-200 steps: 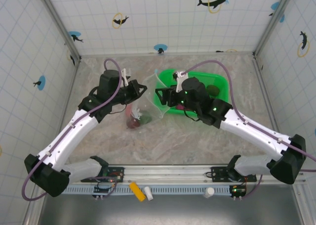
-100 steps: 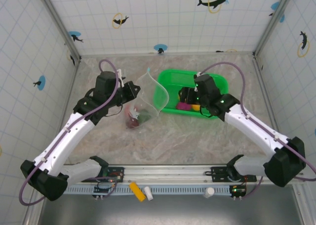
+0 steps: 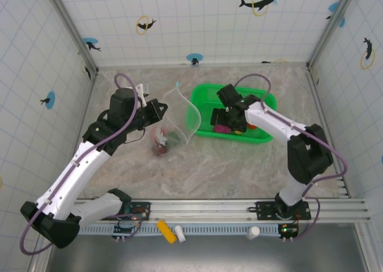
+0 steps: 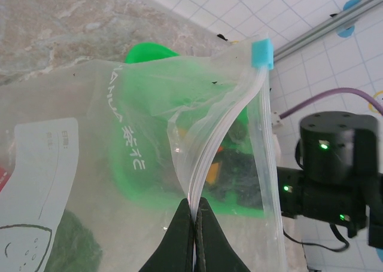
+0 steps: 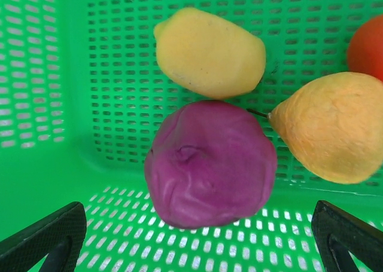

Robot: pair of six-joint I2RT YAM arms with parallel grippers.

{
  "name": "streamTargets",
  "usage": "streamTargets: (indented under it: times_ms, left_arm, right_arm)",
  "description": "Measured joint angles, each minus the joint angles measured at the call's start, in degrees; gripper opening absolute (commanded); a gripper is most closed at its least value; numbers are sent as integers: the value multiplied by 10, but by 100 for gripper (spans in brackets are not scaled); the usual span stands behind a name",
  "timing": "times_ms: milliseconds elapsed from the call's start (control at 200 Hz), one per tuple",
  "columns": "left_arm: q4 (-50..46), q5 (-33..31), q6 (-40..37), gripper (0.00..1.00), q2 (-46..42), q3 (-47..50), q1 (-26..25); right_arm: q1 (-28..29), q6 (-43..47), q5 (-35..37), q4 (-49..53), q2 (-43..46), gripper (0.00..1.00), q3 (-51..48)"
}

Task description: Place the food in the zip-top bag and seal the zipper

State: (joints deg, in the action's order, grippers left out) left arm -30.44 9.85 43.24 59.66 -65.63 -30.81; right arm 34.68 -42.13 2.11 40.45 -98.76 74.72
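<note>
Now that the right pincer (image 5: 194,239) has swung back from the zip-top bag (image 4: 108,122) into the green basket (image 5: 96,57) and spread wide, the purple food (image 5: 209,164) sits between its jaws for the next pick, while the left pincer (image 4: 194,224), clamped on the zipper (image 4: 222,134), holds the mouth open.

surface: marbled table (image 3: 239,164) is carrying it all | back right: green basket (image 3: 206,95) is sitting flat | just beside, left: zip-top bag (image 3: 172,133) is resting on its lower end (mouth end standing up)
</note>
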Motion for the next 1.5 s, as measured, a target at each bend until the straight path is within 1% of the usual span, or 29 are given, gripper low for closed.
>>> streamTargets:
  times_ms: [165, 260, 325, 556, 751, 786, 821, 891, 981, 1241, 1376, 1501]
  left_arm:
    - [0, 0, 0, 0, -3, 0, 0]
    - [0, 0, 0, 0, -5, 0, 0]
    - [0, 0, 0, 0, -5, 0, 0]
    - [0, 0, 0, 0, -5, 1, 0]
    - [0, 2, 0, 0, -1, 0, 0]
    - [0, 2, 0, 0, 1, 0, 0]
    - [0, 2, 0, 0, 2, 0, 0]
    - [0, 4, 0, 0, 5, 0, 0]
    - [0, 12, 0, 0, 7, 0, 0]
    - [14, 56, 3, 0, 21, 0, 0]
    - [30, 82, 11, 0, 28, 5, 0]
    - [55, 108, 25, 0, 30, 16, 0]
  right_arm:
    - [-3, 2, -33, 6, -67, 100, 15]
    - [-3, 5, -40, 7, -96, 96, 16]
    - [-4, 7, -41, 7, -109, 91, 16]
    - [-17, 9, -37, 3, -112, 75, 16]
    - [-27, 21, -31, 0, -111, 73, 16]
    - [-27, 24, -30, 0, -108, 70, 16]
    - [-27, 28, -26, 0, -104, 70, 16]
    - [-26, 41, -16, 1, -85, 70, 16]
    - [-24, 62, -5, 0, -39, 69, 19]
    - [-9, 150, -4, -49, 165, 67, 20]
    - [27, 188, -11, -87, 248, 67, 20]
    - [79, 202, -38, -129, 287, 67, 20]
